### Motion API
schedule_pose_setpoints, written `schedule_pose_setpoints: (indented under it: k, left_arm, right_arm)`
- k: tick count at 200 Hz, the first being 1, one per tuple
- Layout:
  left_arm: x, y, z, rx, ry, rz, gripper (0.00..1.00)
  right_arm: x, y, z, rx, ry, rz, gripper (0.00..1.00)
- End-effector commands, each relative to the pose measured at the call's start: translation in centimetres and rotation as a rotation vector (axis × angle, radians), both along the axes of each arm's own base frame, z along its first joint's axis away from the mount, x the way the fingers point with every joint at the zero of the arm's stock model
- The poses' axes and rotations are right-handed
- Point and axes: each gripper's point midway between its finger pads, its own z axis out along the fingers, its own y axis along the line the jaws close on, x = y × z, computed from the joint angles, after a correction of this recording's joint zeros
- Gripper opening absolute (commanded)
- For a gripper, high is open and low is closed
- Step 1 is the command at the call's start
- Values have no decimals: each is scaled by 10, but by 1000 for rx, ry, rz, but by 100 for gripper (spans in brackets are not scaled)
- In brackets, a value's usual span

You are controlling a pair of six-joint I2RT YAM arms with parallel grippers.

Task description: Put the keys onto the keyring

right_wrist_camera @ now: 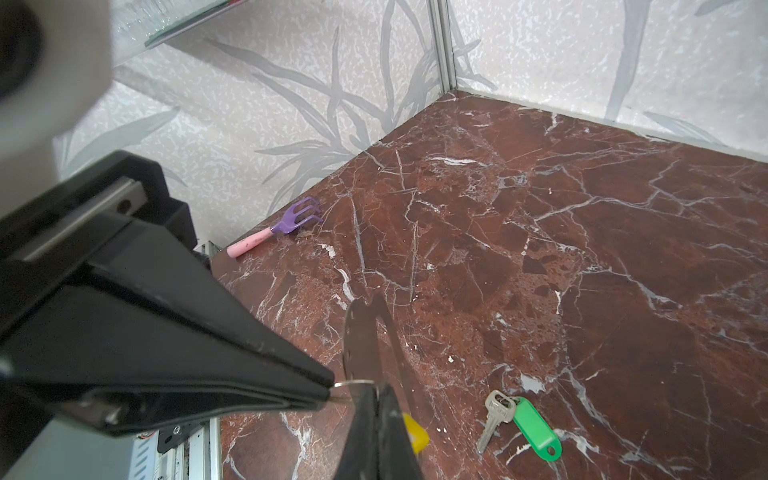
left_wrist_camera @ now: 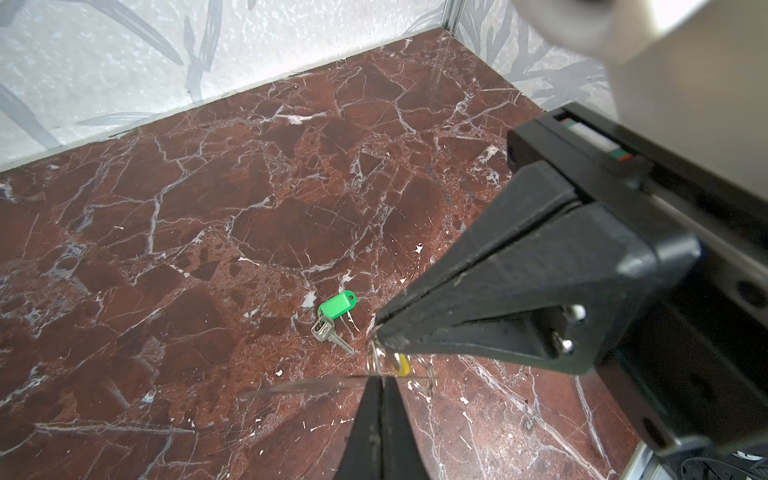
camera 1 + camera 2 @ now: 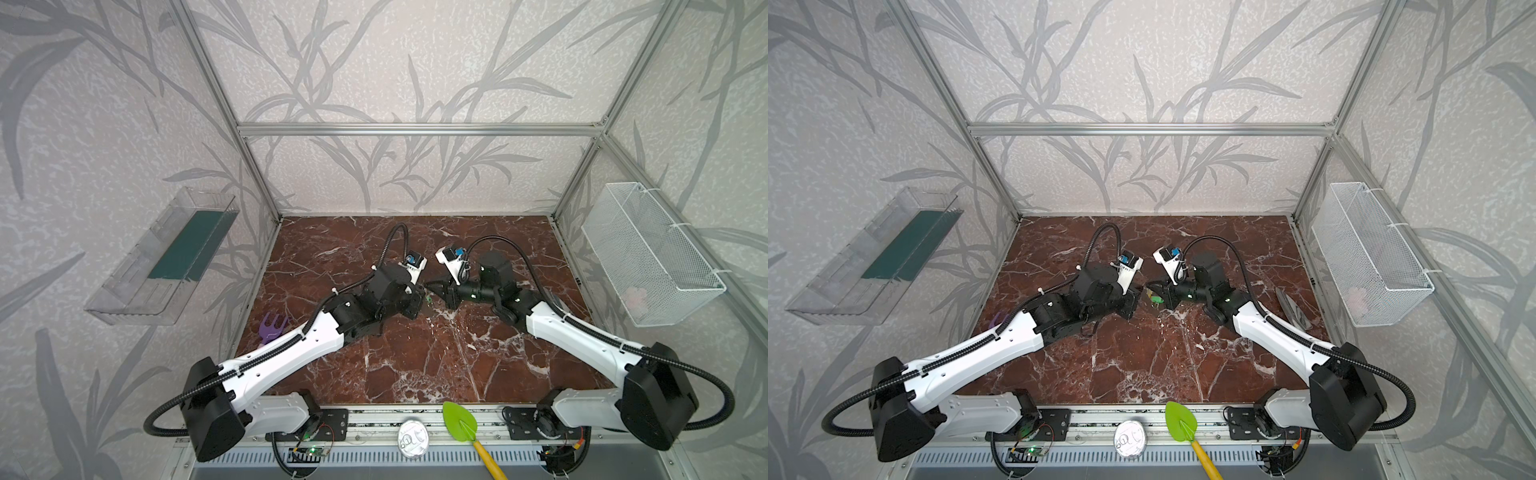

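The keyring (image 1: pixel 360 332) stood on edge above the table (image 1: pixel 582 249). Its grey plate was upright in the right wrist view and showed only as a thin blurred line in the left wrist view. A thin wire ring (image 1: pixel 353 383) crossed its lower end. The yellow tag (image 1: pixel 417 432) hung just beside it; the key on that tag was hidden.

The left pincer (image 2: pixel 376 330) and the right pincer (image 1: pixel 332 392) were tip to tip at that spot, each with its jaws pressed together. I could not tell which one pinched the plate and which the wire ring.

The green-tagged key (image 2: pixel 334 316) lay flat on the table close by, apart from both pincers. In a top view the green-tagged key (image 3: pixel 1157 299) showed a little below the centre of the frame, in the gap between the two wrists.

In both top views the left arm (image 3: pixel 291 349) reached from the lower left, its forearm slanting toward the centre and its wrist bent down over its pincer. The right arm (image 3: pixel 573 332) came in from the lower right, with its pincer lying nearly level and pointing left. A purple rake (image 3: pixel 272 328) lay at the table's left edge, well apart.
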Motion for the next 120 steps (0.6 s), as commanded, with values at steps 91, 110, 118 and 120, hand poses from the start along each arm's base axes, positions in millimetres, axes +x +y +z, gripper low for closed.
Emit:
schedule_pose_setpoints:
  k: [91,110,118,120]
  left_arm:
    - [1,4,21,-70,-98,18,0]
    - [0,4,17,-67,-86,16,0]
    - [0,4,15,-65,-83,16,0]
    - [0,4,15,-65,-83,16,0]
  right_arm:
    - [-5,-3,-6,-29,83,17,0]
    - [-4,-4,-6,-30,82,16,0]
    - [-4,-4,-5,-30,80,15,0]
    - [-4,-4,-5,-30,79,15,0]
